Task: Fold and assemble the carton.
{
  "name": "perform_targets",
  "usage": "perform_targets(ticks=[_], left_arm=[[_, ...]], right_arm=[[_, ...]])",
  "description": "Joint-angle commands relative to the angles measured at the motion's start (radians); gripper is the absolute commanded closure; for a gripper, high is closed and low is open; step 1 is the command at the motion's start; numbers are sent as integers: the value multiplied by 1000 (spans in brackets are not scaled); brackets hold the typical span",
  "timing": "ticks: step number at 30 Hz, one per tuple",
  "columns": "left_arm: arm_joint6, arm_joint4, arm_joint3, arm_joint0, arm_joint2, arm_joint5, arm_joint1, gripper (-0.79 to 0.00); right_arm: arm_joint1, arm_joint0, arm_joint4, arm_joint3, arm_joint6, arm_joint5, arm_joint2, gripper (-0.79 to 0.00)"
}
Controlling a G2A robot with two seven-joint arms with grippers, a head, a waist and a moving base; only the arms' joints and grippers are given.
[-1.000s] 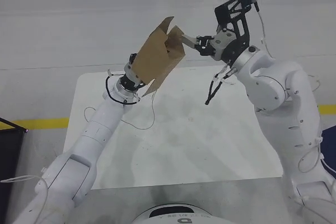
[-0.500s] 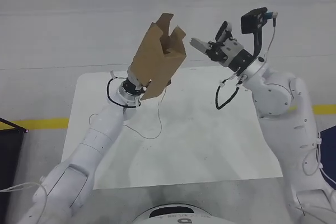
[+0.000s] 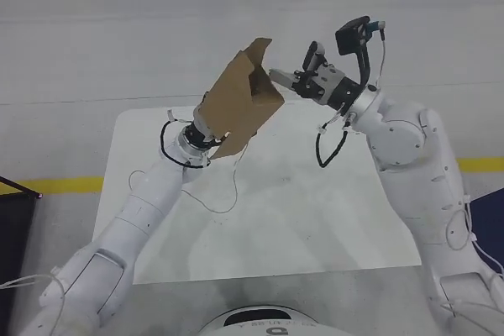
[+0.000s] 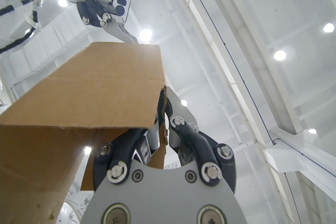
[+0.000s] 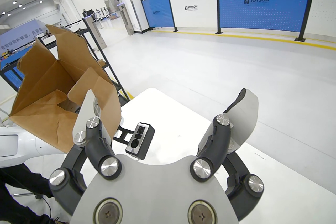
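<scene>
A brown carton [image 3: 239,94] hangs in the air above the table's far edge, open end tilted toward the right arm, flaps spread. My left gripper [image 4: 163,117] is shut on the carton's [image 4: 89,88] lower wall edge. In the right wrist view the carton [image 5: 50,93] gapes open, with inner bottom flaps partly folded. My right gripper [image 5: 166,110] stands open right beside it. One of its fingers [image 5: 88,107] rests against the near side flap. From above, the right gripper [image 3: 292,77] touches the carton's upper right corner.
The white table [image 3: 277,210] lies below both arms, with loose cables hanging from the wrists over it. A black rack [image 3: 0,193] stands off the table's left side. Grey floor with a yellow line [image 3: 42,185] surrounds the table.
The right gripper moved away from the flap, drew back to the right while open, then came back against the carton. The left arm tilted the carton further toward the right.
</scene>
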Motion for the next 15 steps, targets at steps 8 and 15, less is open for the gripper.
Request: perform_targets(ticks=[8, 15], left_arm=[[1, -20, -6, -17, 45, 1, 19, 0], [-43, -1, 29, -39, 73, -43, 32, 0]], right_arm=[[-4, 38, 15, 27, 92, 5, -44, -785], [3, 16, 6, -27, 56, 23, 6, -785]])
